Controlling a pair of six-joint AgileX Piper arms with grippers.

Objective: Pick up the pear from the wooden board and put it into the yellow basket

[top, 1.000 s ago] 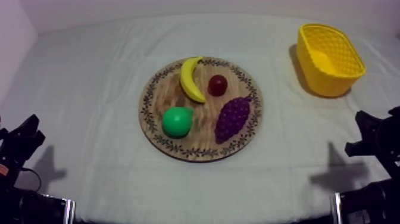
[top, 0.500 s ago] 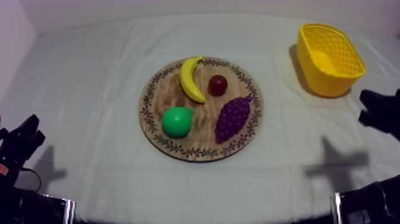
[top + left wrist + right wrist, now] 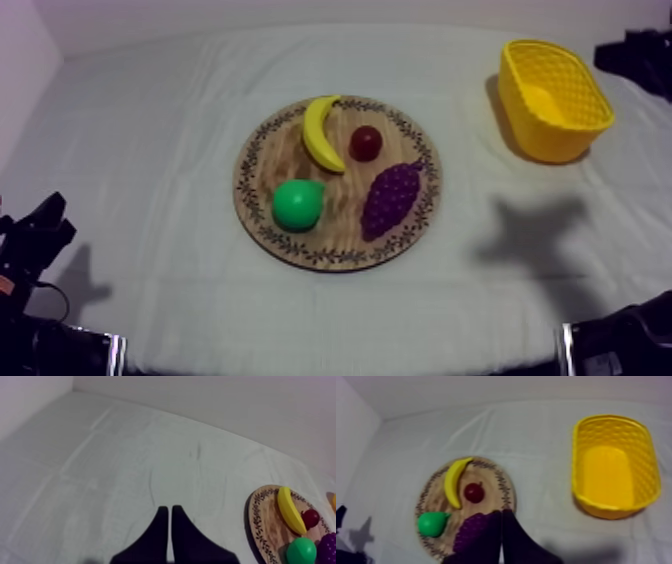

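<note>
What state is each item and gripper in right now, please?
pear: on the wooden board, untouched
banana: on the wooden board
bunch of grapes: on the wooden board
small red fruit: on the wooden board
yellow basket: upright, empty
left gripper: shut, empty
right gripper: shut, empty

Right arm gone from lower right edge to upper right, near yellow basket.

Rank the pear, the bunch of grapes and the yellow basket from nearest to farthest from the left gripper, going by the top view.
1. pear: on the wooden board, at its side facing the left gripper.
2. bunch of grapes: on the board's opposite side, past the pear.
3. yellow basket: at the table's far right, well beyond the board.
</note>
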